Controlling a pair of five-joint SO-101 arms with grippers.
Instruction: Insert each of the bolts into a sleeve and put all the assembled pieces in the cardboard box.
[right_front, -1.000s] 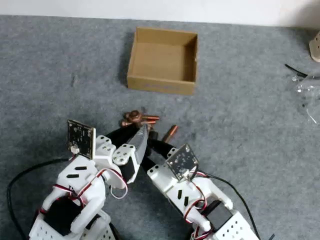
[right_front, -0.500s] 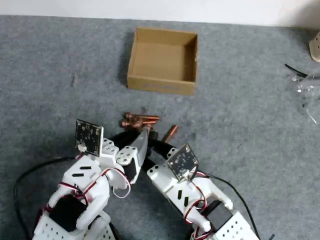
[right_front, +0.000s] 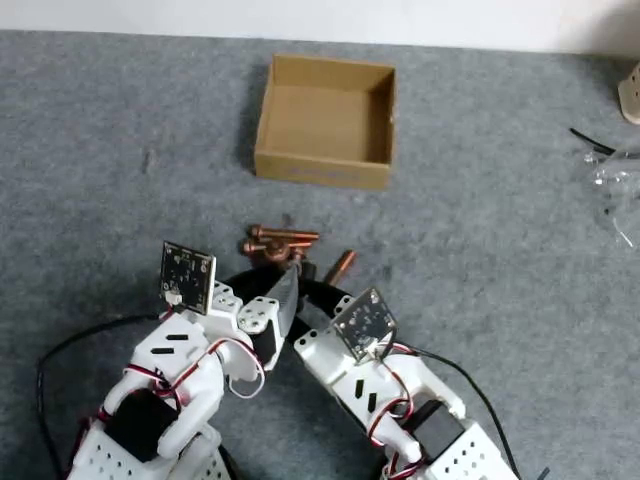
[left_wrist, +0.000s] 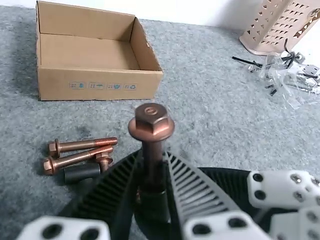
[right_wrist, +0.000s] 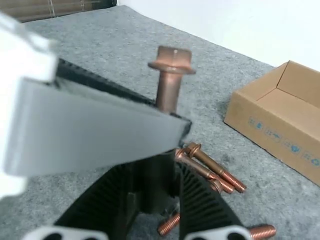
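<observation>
Shift first: over the last second my left arm (right_front: 175, 365) has slid in toward the right arm (right_front: 390, 385) in the high view. The flanged head that stood out above the loose pile has come down with the jaws. Now my left gripper (left_wrist: 151, 167) is clamped narrow on the shank of a copper-coloured hex-head bolt (left_wrist: 151, 125), upright, head up. My right gripper (right_wrist: 155, 192) is closed round a short dark cylindrical sleeve (right_wrist: 156, 180) directly beneath. The shank runs down into the sleeve, depth hidden by the jaws. I read this as insertion under way, first piece not finished. Two more copper bolts (right_front: 285, 236) lie side by side on the grey carpeted table (right_front: 500, 250), with a spare dark sleeve (left_wrist: 82, 173) just beside them and a fourth copper bolt (right_front: 339, 266) near the grippers. The brown open cardboard box (right_front: 322, 165) sits well apart, no piece in it yet.
</observation>
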